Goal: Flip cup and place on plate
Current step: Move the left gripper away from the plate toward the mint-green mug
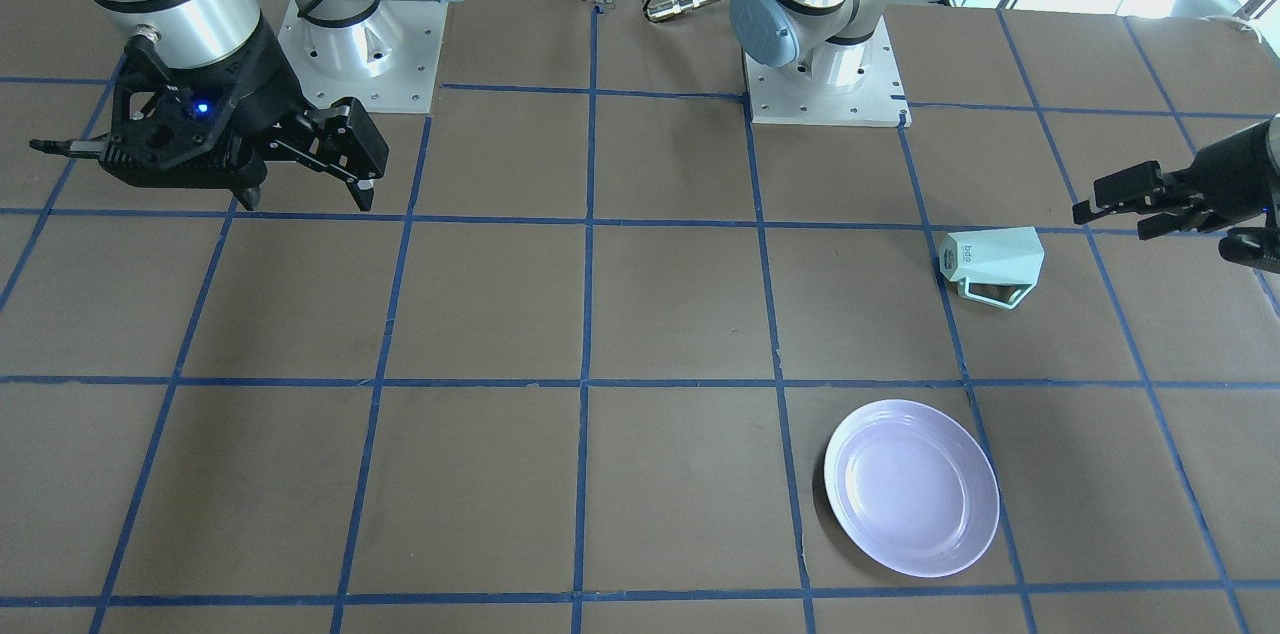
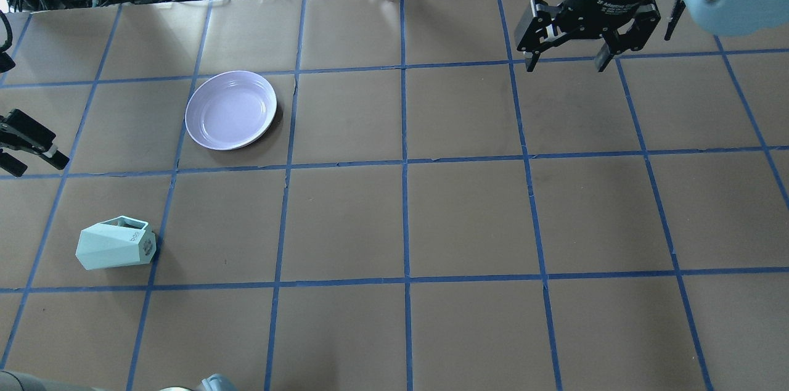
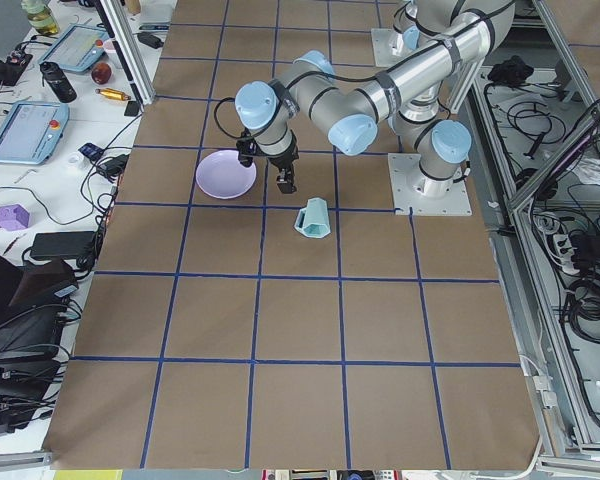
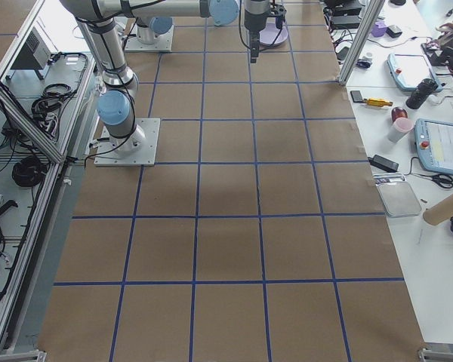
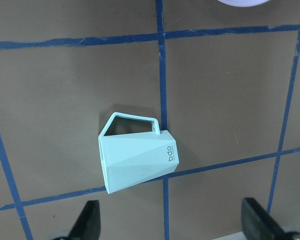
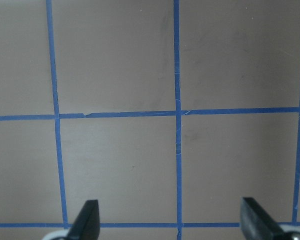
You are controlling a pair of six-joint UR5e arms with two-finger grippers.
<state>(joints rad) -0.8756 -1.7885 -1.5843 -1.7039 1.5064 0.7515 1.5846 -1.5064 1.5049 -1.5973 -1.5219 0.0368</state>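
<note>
Cup point(image 5: 137, 160) lies sideways near left gripper point(image 5: 172, 220), jaws wide and empty; long axis spans them; right gripper point(image 2: 567, 64) well apart, also wide.

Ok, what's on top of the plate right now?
Nothing: the whole lavender surface of the plate shows bare. The cup lies on its side on the table, apart from the plate. Whatever the plate itself covers underneath cannot be seen.

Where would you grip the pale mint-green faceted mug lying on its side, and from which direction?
Probably with the left gripper from above, fingers across the pale mint-green faceted mug's flat sides near its narrower base, clear of the handle jutting sideways.
</note>
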